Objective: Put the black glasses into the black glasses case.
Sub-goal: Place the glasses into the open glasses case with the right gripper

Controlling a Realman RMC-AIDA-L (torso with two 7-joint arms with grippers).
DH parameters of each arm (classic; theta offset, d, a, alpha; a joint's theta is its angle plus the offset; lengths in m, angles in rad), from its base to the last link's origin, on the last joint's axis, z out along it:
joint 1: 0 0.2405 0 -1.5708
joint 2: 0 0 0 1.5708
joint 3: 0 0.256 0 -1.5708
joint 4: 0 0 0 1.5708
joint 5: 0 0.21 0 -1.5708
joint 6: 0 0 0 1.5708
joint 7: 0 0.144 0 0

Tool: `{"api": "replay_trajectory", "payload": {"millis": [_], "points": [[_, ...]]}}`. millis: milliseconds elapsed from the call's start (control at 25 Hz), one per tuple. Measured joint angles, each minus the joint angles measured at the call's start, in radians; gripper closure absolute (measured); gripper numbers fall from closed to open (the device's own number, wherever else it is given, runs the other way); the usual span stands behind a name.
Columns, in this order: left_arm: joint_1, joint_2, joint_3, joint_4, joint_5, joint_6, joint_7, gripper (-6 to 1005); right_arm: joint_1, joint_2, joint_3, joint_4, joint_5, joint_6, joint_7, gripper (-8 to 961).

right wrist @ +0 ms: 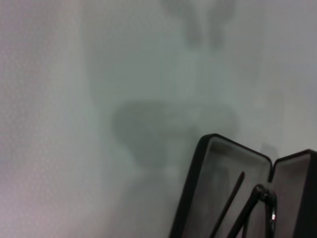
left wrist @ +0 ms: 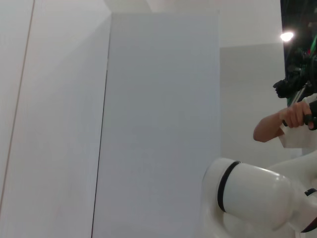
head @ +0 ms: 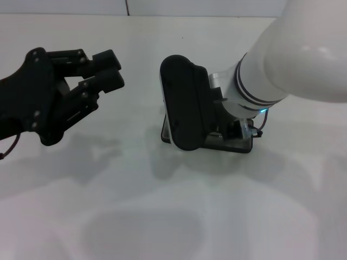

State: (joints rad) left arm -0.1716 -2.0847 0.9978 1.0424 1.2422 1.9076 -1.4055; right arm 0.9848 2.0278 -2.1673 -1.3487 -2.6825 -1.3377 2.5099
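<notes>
The black glasses case point(head: 184, 103) stands open at the table's middle, both its halves lying on the table, partly hidden behind my right wrist's black camera. My right arm reaches down over the case, and its gripper point(head: 238, 130) is mostly hidden by the wrist and its camera. In the right wrist view the case point(right wrist: 198, 188) shows its grey lining, with the thin temple arms of the black glasses point(right wrist: 230, 201) lying inside it. My left gripper point(head: 111, 70) hangs above the table to the left of the case, shut and empty.
The white table point(head: 162, 216) spreads all round the case. The left wrist view shows a wall, my white right arm point(left wrist: 247, 198), and a person's hand point(left wrist: 292, 119) holding a device far off.
</notes>
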Motion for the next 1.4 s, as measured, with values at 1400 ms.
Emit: {"api": "replay_trajectory", "payload": {"millis": [1400], "points": [[0.002, 0.000, -0.024, -0.077, -0.005, 0.004, 0.041, 818, -0.002, 0.000, -0.042, 0.055, -0.044, 0.107, 0.005, 848]]}}
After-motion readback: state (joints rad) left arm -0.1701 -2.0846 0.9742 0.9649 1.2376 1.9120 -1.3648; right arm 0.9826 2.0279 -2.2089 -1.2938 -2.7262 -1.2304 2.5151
